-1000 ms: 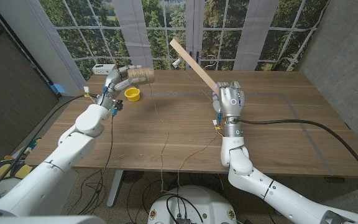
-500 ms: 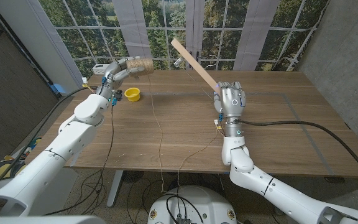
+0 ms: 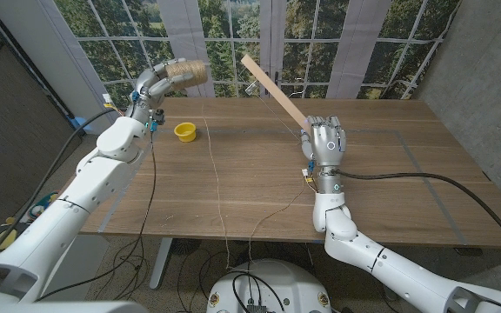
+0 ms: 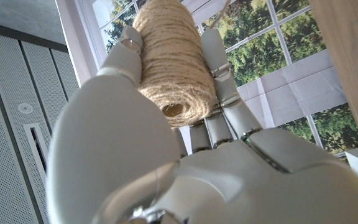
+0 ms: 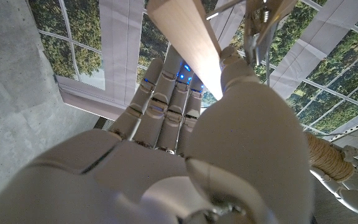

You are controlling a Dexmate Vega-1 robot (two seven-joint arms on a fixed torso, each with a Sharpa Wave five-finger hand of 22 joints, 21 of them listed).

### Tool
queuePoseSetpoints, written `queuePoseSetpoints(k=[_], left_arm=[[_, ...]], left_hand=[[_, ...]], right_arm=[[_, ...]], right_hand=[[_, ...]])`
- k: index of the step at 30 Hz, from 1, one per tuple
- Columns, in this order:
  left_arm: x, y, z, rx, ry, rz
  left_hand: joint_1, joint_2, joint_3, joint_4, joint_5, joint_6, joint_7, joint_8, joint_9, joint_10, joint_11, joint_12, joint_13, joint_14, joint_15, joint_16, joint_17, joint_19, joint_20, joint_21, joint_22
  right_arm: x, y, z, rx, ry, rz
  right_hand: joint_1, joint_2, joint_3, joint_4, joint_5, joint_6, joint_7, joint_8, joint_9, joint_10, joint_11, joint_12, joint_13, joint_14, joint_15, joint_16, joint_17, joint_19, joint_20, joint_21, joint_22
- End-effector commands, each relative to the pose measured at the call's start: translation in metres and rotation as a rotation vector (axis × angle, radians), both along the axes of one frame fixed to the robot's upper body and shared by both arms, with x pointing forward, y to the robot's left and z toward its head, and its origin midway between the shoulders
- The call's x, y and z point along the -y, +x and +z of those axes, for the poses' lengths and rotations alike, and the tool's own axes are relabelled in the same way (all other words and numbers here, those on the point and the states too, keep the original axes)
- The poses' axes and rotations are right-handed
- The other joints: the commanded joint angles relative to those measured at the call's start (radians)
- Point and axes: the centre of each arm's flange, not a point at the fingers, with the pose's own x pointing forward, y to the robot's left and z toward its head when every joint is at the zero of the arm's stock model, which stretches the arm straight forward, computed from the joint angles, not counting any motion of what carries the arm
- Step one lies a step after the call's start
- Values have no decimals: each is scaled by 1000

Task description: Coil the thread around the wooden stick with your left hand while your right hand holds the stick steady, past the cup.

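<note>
Since 1.0 s ago the left hand (image 3: pixel 150 83) has lifted the spool (image 3: pixel 187 71) up and back. Left fingers (image 4: pixel 211 59) wrap the spool. Right fingers (image 3: pixel 320 124) clamp the stick's (image 3: pixel 272 88) lower end; the stick slants up and left, unmoved. Thread (image 3: pixel 217 174) trails slack across the worktop. Judgement: swing the spool across to the stick, keep the thread taut, lay turns side by side, right grip rigid.
</note>
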Motion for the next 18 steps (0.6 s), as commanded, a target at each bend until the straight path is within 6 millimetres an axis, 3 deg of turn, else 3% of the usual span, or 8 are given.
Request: queuePoseSetpoints(k=[1, 18], left_arm=[[1, -8, 35, 19, -5, -51], [24, -19, 70, 16, 52, -85]], left_hand=[[150, 161, 52, 46, 0, 155, 154, 2, 7, 320, -142, 61, 71, 518, -273, 5, 163, 11, -123, 8, -2], [147, 160, 57, 46, 0, 153, 151, -3, 15, 319, -141, 57, 72, 517, -273, -6, 167, 2, -124, 19, -7]], right_arm=[[-1, -3, -7, 45, -48, 20], [-11, -23, -11, 80, -175, 57]], right_hand=[[124, 129, 3, 0, 6, 105, -100, 6, 79, 73, -68, -1, 129, 80, -126, -2, 3, -2, -129, 6, -1], [123, 129, 0, 0, 8, 109, -104, 6, 78, 74, -71, -4, 130, 82, -126, -13, 10, -6, -134, 10, -2]])
